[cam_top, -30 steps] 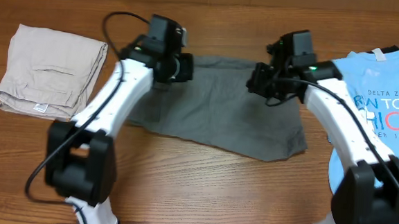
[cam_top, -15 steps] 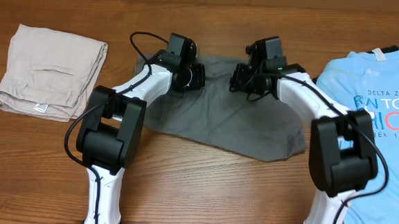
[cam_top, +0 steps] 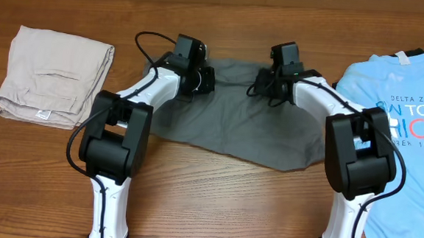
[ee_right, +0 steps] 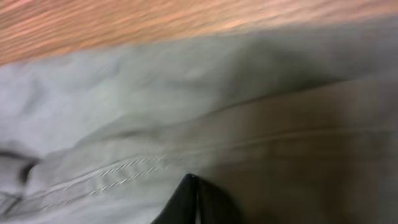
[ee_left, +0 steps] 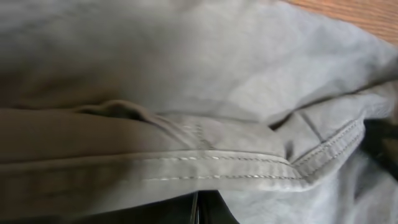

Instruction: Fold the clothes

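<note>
We stretch both arms forward, left gripper point(cam_top: 202, 80) and right gripper point(cam_top: 260, 85) turned toward each other (jaws shut or nearly shut).

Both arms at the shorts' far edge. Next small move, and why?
Probably open both grippers to let go of the shorts: left gripper and right gripper sit on the far stitched edge of the shorts, which lie flat; both wrist views show them shut or nearly shut.

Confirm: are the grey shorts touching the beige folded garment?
Apart. The overhead view shows bare table between the beige garment and the grey shorts.
</note>
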Controlling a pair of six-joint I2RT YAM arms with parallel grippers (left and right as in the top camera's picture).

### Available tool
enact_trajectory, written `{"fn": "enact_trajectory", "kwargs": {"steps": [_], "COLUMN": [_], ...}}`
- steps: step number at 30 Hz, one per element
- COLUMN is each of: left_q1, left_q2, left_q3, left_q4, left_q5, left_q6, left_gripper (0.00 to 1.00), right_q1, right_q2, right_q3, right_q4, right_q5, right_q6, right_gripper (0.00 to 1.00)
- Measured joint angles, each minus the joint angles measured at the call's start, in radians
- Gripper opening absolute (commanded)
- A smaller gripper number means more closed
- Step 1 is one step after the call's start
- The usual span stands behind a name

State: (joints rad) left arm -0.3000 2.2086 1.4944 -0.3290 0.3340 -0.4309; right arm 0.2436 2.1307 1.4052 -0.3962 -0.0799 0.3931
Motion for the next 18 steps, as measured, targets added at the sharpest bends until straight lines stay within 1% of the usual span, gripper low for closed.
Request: {"fn": "enact_trajectory", "kwargs": {"steps": [4,6,9,10,12,15,18], "left_q1": [0.024,0.037,0.059,0.068,0.082,0.103,0.12], "left_q2": [-0.01,-0.018,-0.032,-0.037,-0.045,-0.086,-0.183], "left_q3": [0.0,0.0,0.001,0.007,0.025,0.066,0.111], "left_q4": [-0.001,-0.002,-0.014,-0.037,-0.092,-0.172,-0.239], "left_q5": [-0.028,-0.056,-0.085,-0.09,-0.098,-0.114,-0.137], "left_q6": [0.012,0.015,0.023,0.033,0.052,0.089,0.112], "left_gripper": [0.04,0.04,0.06,0.06,0.07,0.1,0.12], "right_q1": [-0.045,-0.072,-0.108,-0.12,-0.138,-0.153,-0.157], "right_q2": [0.0,0.0,0.0,0.0,0.0,0.0,-0.003], "right_q3": [0.015,0.021,0.022,0.023,0.033,0.08,0.166], "right_q4": [-0.005,-0.005,-0.003,-0.006,-0.025,-0.092,-0.195], "right_q5": [0.034,0.044,0.056,0.058,0.059,0.043,0.027], "right_q6": [0.0,-0.002,-0.002,-0.002,-0.007,-0.035,-0.058], "right_gripper": [0.23,0.23,0.29,0.32,0.41,0.46,0.48]}}
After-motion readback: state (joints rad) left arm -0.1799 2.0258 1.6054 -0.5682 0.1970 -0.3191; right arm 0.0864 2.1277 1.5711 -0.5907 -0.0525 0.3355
